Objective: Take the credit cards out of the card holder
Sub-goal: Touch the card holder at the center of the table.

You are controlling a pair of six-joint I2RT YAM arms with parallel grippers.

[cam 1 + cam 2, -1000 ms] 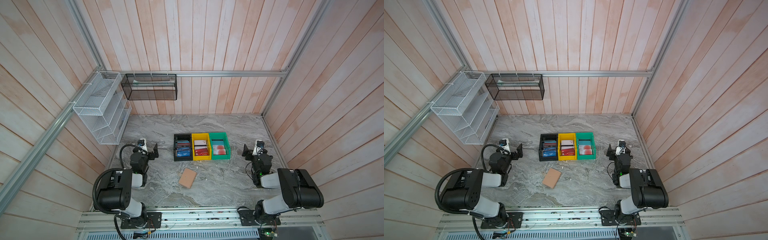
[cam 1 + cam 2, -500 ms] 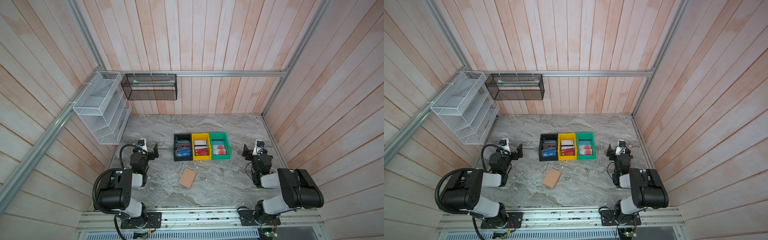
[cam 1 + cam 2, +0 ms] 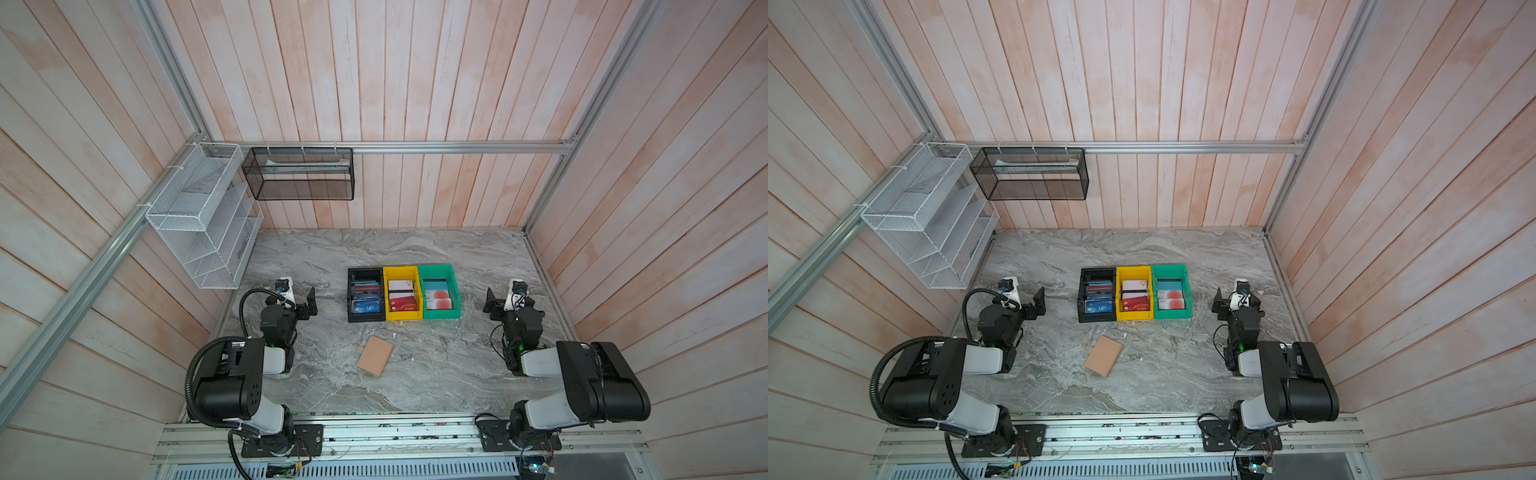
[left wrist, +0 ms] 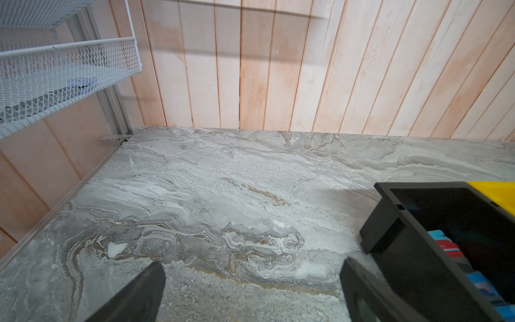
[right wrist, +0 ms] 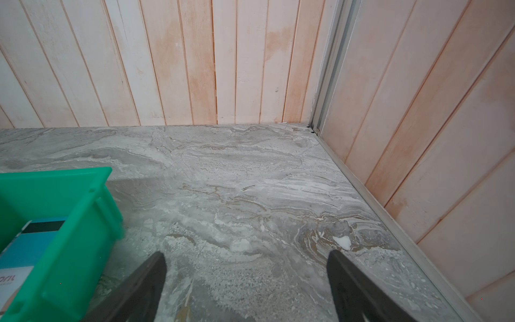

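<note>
The card holder point(image 3: 375, 356) point(image 3: 1104, 356) is a flat tan-brown booklet lying closed on the marble table, in front of the bins and between the two arms. The credit cards in it are hidden. My left gripper point(image 3: 308, 302) point(image 3: 1037, 304) is held above the table's left, left of the black bin, open with only bare marble between its fingers point(image 4: 252, 269). My right gripper point(image 3: 491, 303) point(image 3: 1220, 304) is held above the table's right, right of the green bin, also open and empty point(image 5: 246, 260). Both are well away from the holder.
A black bin point(image 3: 356, 316), a yellow bin point(image 3: 402, 272) and a green bin point(image 3: 453, 291) stand side by side mid-table, each with loose cards. A white wire rack point(image 3: 199, 216) and a black mesh basket point(image 3: 298, 174) hang on the walls.
</note>
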